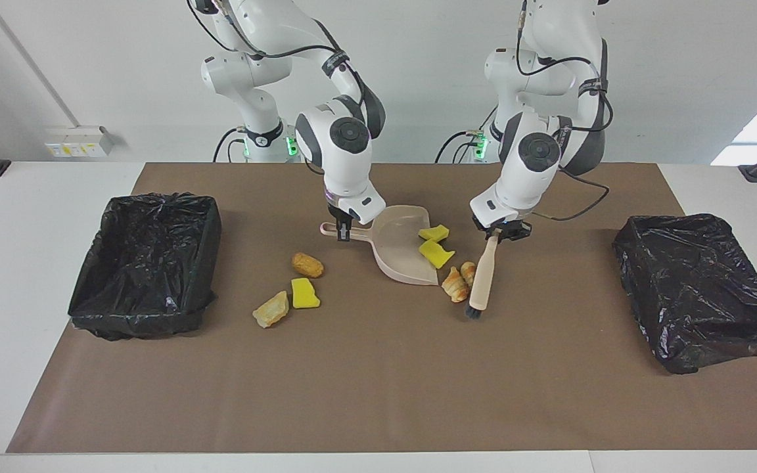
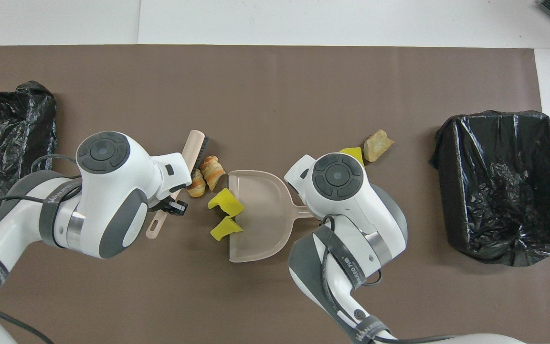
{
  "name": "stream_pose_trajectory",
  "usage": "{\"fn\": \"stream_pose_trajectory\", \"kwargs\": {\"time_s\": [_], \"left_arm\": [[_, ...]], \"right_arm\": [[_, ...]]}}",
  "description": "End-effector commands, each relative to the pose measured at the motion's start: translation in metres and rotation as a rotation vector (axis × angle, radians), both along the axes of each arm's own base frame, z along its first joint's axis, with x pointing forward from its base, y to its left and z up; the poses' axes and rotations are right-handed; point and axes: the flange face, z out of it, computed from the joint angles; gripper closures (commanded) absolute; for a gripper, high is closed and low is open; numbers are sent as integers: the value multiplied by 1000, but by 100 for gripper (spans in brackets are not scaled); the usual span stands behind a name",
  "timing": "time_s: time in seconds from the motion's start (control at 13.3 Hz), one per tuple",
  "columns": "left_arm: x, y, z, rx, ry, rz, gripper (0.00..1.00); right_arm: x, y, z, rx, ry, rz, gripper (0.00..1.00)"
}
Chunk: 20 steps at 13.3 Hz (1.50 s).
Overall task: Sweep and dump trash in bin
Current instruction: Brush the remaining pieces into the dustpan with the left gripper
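Right now my left end effector (image 1: 498,234) clamps the beige brush (image 1: 480,279) beside two tan bread lumps (image 1: 458,281), angled to push them into the beige plastic dustpan (image 1: 399,249), which my right end effector (image 1: 343,231) pins by its handle.

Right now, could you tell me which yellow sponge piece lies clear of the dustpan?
The yellow sponge piece beside the tan lump, toward the right arm's end; the other two sit at the dustpan mouth.

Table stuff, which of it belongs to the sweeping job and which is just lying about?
Job:
yellow sponge pieces
tan lumps
dustpan, gripped by the right gripper
brush, gripped by the left gripper
bins lined in black

Lying about:
brown mat
wall socket box
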Motion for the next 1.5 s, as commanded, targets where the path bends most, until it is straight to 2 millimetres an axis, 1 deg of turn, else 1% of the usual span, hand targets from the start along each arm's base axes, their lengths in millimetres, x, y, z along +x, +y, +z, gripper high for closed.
{"fn": "stream_pose_trajectory", "kwargs": {"time_s": [0.0, 0.08, 0.23, 0.38, 0.53, 0.6, 0.68, 0.75, 0.83, 0.9, 0.98, 1.05, 1.13, 1.2, 1.28, 1.35, 1.43], "left_arm": [[-5, -7, -3, 28, 24, -46, 100], [-15, -9, -8, 41, 51, -53, 100], [-35, -14, -7, 61, 101, -43, 100], [-48, -20, -8, 46, 154, 70, 100], [-67, -49, -4, 40, 182, 121, 100], [-70, -52, -2, 54, 202, 161, 100], [-76, -61, -1, 60, 212, 182, 100], [-76, -62, 4, 43, 219, 217, 100], [-74, -58, 14, 11, 226, 269, 100], [-70, -47, 29, -14, 218, 293, 100], [-62, -26, 38, -20, 222, 333, 100], [-52, -9, 46, -31, 213, 368, 100], [-43, 3, 48, -43, 200, 394, 100], [-35, 20, 45, -55, 183, 429, 100], [-31, 25, 39, -68, 155, 446, 100], [-33, 27, 26, -64, 150, 464, 100], [-45, 25, 12, -48, 169, 460, 100]], "right_arm": [[-7, -4, 2, -38, 12, -41, 100], [-6, -4, 3, -37, 13, -42, 100], [-7, -4, 3, -38, 14, -43, 100], [-7, -4, 3, -44, 20, -42, 100], [-5, -7, 3, -43, 21, -27, 100], [-5, -6, 3, -44, 21, -25, 100], [-5, -6, 3, -44, 21, -26, 100], [-5, -6, 3, -44, 21, -25, 100], [-5, -5, 4, -43, 19, -25, 100], [-5, -6, 3, -44, 20, -30, 100], [-5, -5, 4, -43, 19, -30, 100], [-5, -6, 4, -45, 18, -30, 100], [-5, -6, 4, -43, 19, -31, 100], [-5, -6, 4, -44, 18, -30, 100], [-4, -7, 3, -44, 19, -27, 100], [-3, -8, 3, -43, 18, -27, 100], [-4, -6, 3, -43, 18, -24, 100]]}}
